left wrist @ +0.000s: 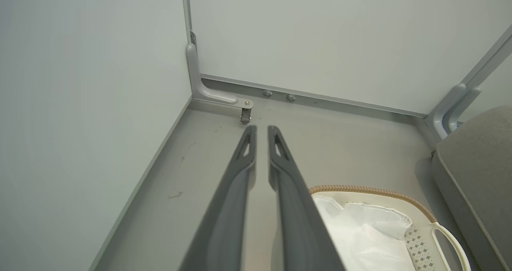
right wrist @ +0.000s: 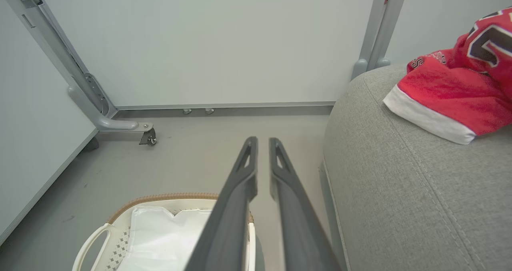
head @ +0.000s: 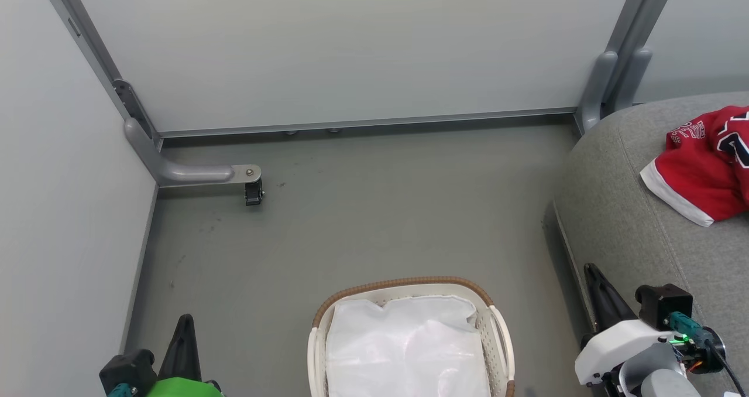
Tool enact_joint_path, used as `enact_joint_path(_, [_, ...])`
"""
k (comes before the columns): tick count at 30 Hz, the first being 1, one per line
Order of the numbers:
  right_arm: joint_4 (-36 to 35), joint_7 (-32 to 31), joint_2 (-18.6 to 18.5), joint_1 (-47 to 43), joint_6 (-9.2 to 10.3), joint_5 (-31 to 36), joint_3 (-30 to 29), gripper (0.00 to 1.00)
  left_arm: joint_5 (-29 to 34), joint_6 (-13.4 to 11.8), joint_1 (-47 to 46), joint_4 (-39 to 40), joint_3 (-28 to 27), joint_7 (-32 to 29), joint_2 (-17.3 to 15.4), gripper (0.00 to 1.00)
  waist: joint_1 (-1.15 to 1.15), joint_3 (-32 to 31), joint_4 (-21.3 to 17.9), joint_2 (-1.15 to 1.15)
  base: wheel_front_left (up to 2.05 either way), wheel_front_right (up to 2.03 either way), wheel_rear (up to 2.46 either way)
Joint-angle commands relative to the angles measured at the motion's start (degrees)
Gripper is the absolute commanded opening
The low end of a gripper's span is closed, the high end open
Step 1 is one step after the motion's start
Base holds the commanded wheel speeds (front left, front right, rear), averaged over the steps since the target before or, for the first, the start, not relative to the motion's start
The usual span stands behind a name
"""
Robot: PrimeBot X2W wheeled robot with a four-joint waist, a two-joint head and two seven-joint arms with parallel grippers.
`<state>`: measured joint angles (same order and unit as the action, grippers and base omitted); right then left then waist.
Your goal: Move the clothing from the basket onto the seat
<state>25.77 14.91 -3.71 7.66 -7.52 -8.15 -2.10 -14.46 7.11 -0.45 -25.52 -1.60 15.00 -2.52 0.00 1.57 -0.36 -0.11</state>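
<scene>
Red jerseys (head: pixel 702 168) with a white hem lie bunched on the grey sofa (head: pixel 632 221) at the right, also seen as the jerseys (right wrist: pixel 448 91) on the sofa (right wrist: pixel 392 183) in the right wrist view. The white basket (head: pixel 404 283) with its brown rim stands on the floor at bottom centre, and only its white cloth liner (head: pixel 404 344) shows inside. My left gripper (head: pixel 184 321) is at the lower left, shut and holding nothing, left of the basket (left wrist: pixel 372 190). My right gripper (head: pixel 590 268) is shut and holding nothing, between the basket (right wrist: pixel 160 197) and the sofa's side.
Pale partition walls close off the back and left. A grey metal foot with a small caster (head: pixel 253 192) juts from the back-left corner, and a grey post (head: pixel 608 86) stands at the back right beside the sofa. Grey floor (head: pixel 374 209) lies beyond the basket.
</scene>
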Motion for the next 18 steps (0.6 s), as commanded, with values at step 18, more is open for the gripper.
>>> enact_joint_path(18, [-3.22, -5.18, 0.02, 0.05, 0.01, -20.17, -1.25, 0.00, -18.65, 0.10, -1.62, 3.13, -1.29, -5.17, -0.20, 0.00, 0.00, -0.20, 0.05, 0.02, 0.00, 0.00, 0.00])
